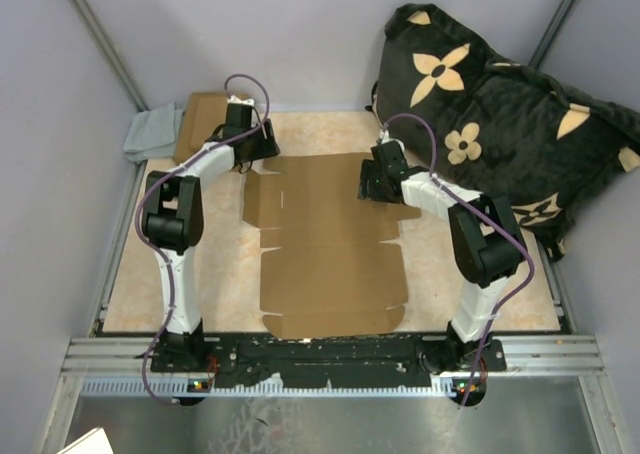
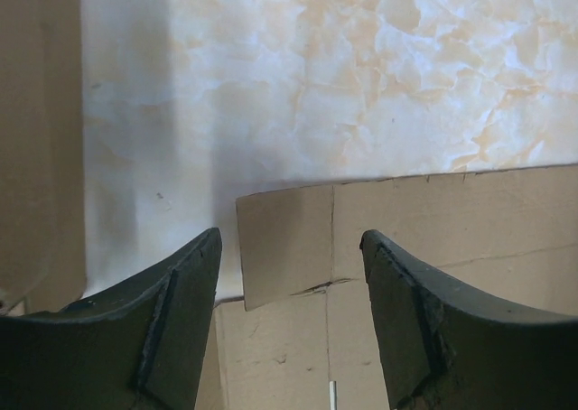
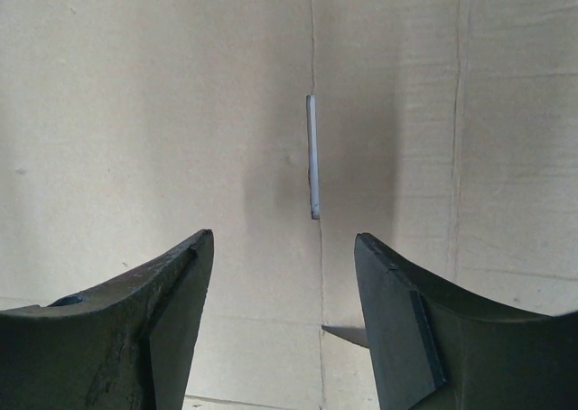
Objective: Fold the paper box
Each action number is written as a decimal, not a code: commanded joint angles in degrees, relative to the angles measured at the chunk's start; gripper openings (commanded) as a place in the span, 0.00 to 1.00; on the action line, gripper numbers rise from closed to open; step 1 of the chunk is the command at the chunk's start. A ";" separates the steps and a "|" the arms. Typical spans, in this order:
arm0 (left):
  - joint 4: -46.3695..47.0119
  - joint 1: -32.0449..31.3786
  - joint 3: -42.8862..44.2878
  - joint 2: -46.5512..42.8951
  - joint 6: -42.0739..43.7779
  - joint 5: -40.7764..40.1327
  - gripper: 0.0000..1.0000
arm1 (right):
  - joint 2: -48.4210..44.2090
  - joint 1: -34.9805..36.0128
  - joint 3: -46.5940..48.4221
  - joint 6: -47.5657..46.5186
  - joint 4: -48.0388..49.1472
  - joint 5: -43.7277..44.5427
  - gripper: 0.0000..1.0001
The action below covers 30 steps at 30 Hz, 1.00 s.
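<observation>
The paper box lies unfolded as a flat brown die-cut sheet in the middle of the table. My left gripper hovers at its far left corner. In the left wrist view the gripper is open, with a slightly raised corner flap showing between the fingers. My right gripper is over the sheet's far right part. The right wrist view shows this gripper open above bare cardboard, a narrow slit just ahead of it. Neither gripper holds anything.
A black cushion with beige flowers leans at the back right. A grey cloth and another brown cardboard piece lie at the back left. Grey walls close in the marbled tabletop.
</observation>
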 commanded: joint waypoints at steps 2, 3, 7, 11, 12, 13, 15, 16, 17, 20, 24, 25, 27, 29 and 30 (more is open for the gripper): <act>-2.87 -0.72 1.87 2.17 0.77 -0.22 0.70 | -4.47 0.03 -0.87 0.74 2.24 -0.88 0.64; -3.24 -0.72 1.85 2.29 0.66 -0.43 0.70 | -4.69 0.06 -1.16 0.72 2.48 -0.85 0.64; -3.47 -0.97 0.91 2.19 0.75 -0.80 0.70 | -5.13 0.07 -1.84 0.69 2.74 -1.58 0.64; -3.20 -1.15 0.25 2.23 0.36 0.33 0.68 | -4.87 0.16 -2.33 0.82 2.66 -2.19 0.64; -2.78 -1.16 -0.09 2.15 0.09 1.20 0.66 | -4.87 0.16 -2.55 0.87 2.62 -2.22 0.64; -2.26 -1.16 -0.42 2.04 -0.02 2.18 0.62 | -4.93 0.16 -2.63 0.91 2.64 -2.27 0.64; -1.23 -1.16 -1.11 1.99 -0.43 4.19 0.57 | -5.10 0.16 -2.99 0.98 2.66 -2.29 0.64; -1.03 -1.16 -1.15 2.02 -0.62 5.02 0.54 | -5.19 0.16 -3.08 0.96 2.60 -2.29 0.64; -1.04 -1.16 -1.15 2.15 -0.78 5.53 0.51 | -5.32 0.16 -3.15 0.96 2.51 -2.31 0.64; -0.93 -1.16 -1.59 1.83 -1.48 6.93 0.47 | -6.06 0.18 -3.53 1.01 2.49 -2.29 0.64; -0.14 -1.16 -2.87 0.95 -2.32 8.32 0.36 | -6.34 0.16 -3.86 1.24 2.45 -2.61 0.64; 0.23 -1.16 -3.29 0.63 -2.39 8.78 0.30 | -6.40 0.16 -3.91 1.31 2.41 -2.78 0.64; 0.37 -1.16 -3.78 0.34 -2.43 9.51 0.15 | -6.55 0.16 -4.04 1.42 2.26 -3.13 0.64; -0.97 -1.16 -3.79 0.04 -2.09 10.00 0.01 | -7.05 0.16 -4.35 1.69 2.10 -3.25 0.64; -1.86 -1.16 -3.84 -0.31 -1.84 10.01 0.00 | -7.39 0.16 -4.52 1.76 1.99 -3.30 0.64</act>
